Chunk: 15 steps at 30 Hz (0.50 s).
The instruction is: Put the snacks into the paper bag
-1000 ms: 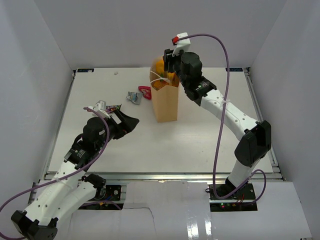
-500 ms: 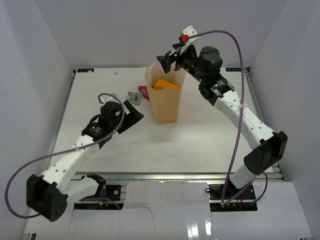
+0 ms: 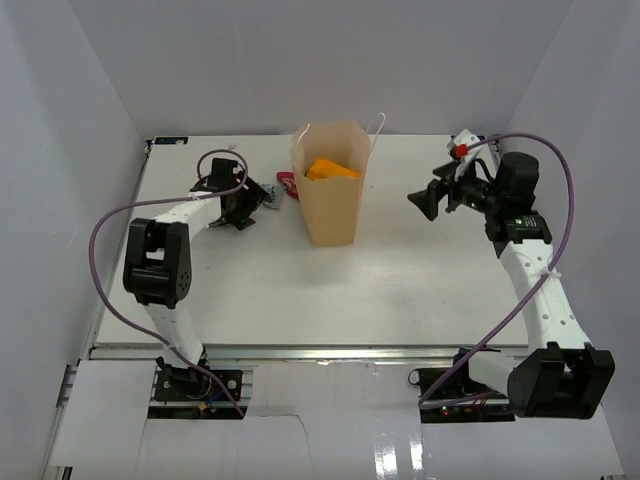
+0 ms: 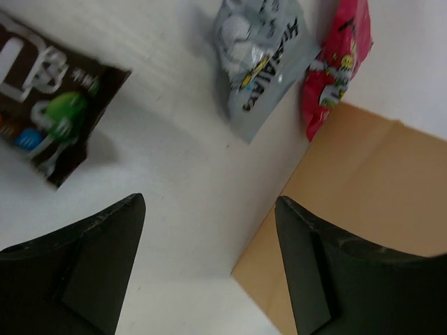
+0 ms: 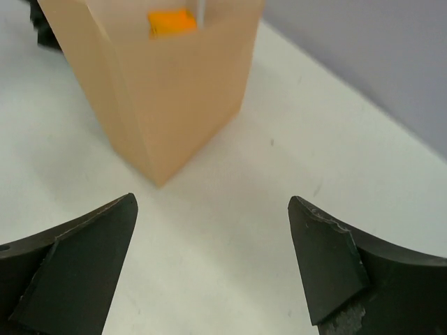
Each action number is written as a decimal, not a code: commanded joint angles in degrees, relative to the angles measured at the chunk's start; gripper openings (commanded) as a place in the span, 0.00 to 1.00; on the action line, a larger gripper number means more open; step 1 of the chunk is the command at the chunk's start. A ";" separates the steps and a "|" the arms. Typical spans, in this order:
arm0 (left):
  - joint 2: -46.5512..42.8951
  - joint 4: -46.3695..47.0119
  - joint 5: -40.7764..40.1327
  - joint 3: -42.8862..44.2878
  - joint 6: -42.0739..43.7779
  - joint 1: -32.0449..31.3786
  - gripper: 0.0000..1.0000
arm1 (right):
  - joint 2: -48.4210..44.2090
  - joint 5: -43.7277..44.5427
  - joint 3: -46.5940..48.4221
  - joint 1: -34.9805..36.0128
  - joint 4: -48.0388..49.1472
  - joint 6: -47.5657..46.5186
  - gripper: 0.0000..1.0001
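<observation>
The tan paper bag point(image 3: 332, 205) stands upright mid-table, and an orange snack bag point(image 3: 330, 168) shows in its open top. Left of it lie a red packet point(image 3: 288, 183) and a grey packet point(image 3: 270, 197). In the left wrist view a dark brown packet point(image 4: 49, 115), the grey packet point(image 4: 262, 59) and the red packet point(image 4: 335, 66) lie beyond my open, empty left gripper point(image 4: 209, 204), with the bag's wall point(image 4: 363, 202) on the right. My left gripper point(image 3: 248, 208) hovers by these packets. My right gripper point(image 3: 425, 195) hangs open and empty to the right of the bag point(image 5: 164, 91).
White walls enclose the table on the left, back and right. The bag's white string handle point(image 3: 378, 122) sticks up at its far right corner. Purple cables loop from both arms.
My right gripper opened over the bag, left the orange bag inside, and swung out to the right. My left arm reached forward to the packets left of the bag.
</observation>
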 commanded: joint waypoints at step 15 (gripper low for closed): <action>19.87 -5.65 -8.09 26.24 1.98 -0.15 0.70 | -9.02 -8.97 -16.92 -12.58 -10.09 -6.56 0.90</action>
